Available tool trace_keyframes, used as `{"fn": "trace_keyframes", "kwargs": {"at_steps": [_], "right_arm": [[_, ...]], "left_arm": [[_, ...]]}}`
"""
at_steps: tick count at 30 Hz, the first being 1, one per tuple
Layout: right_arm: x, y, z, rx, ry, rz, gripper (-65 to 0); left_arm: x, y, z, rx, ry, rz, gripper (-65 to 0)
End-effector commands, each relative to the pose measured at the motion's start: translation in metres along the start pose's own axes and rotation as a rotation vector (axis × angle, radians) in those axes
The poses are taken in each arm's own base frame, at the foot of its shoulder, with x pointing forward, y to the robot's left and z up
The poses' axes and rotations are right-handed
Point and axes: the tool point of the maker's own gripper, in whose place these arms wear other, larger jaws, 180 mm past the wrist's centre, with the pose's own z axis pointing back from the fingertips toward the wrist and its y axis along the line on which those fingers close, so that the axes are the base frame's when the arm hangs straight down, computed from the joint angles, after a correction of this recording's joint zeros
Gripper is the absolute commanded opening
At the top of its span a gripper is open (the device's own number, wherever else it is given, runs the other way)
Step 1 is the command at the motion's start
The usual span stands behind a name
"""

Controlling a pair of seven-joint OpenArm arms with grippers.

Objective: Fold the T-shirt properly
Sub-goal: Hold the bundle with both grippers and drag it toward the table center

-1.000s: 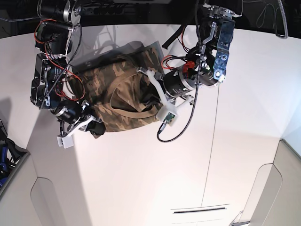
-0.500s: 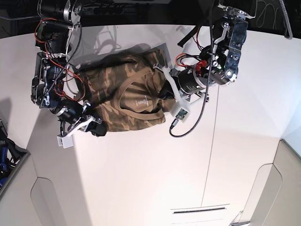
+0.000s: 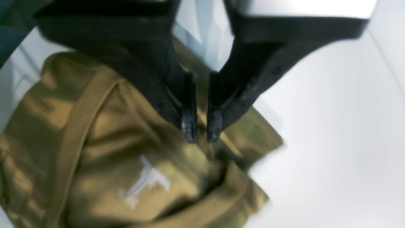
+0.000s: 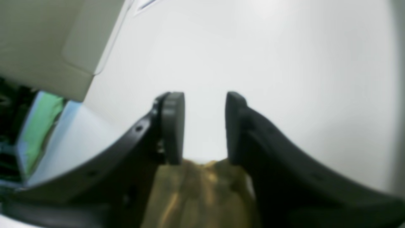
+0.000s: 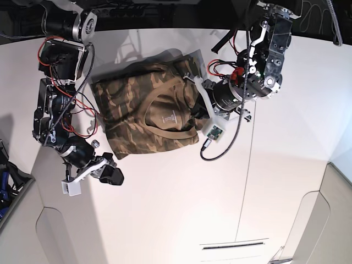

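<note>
The camouflage T-shirt point(image 5: 146, 118) lies bunched on the white table, tan collar and small white neck label point(image 5: 169, 117) facing up. It also shows in the left wrist view point(image 3: 104, 152). My left gripper point(image 5: 192, 109) sits at the shirt's right edge. In its wrist view point(image 3: 202, 129) the jaws are almost together, with tan cloth in the narrow gap. My right gripper point(image 5: 114, 176) is open and empty, off the shirt below its lower left corner. In its own view point(image 4: 205, 126) only a strip of the shirt point(image 4: 196, 190) shows under the palm.
The white table point(image 5: 181, 209) has a seam point(image 5: 248, 165) running down its right part and a slot point(image 5: 234, 245) near the front. Dark clutter point(image 5: 5, 187) lies past the left edge, where the right wrist view shows a green and blue thing point(image 4: 38, 126).
My right gripper has let go of the shirt's lower left corner and moved down and away. My left gripper has drawn the shirt's right side rightward, spreading it and baring the neck label.
</note>
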Motion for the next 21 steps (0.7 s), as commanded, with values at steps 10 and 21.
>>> {"fn": "trace_keyframes", "kwargs": {"at_steps": [10,21], "right_arm": [[0.018,0.021,-0.015,0.003,-0.037,0.188,-65.0],[-0.018,0.062,-0.04,0.066,0.09,0.402,-65.0]], "left_arm": [[0.015,-0.055,0.041,-0.151,-0.134,-0.05,-55.9],[-0.038,-0.109,0.036,-0.308,-0.024,0.028,-56.0]]}}
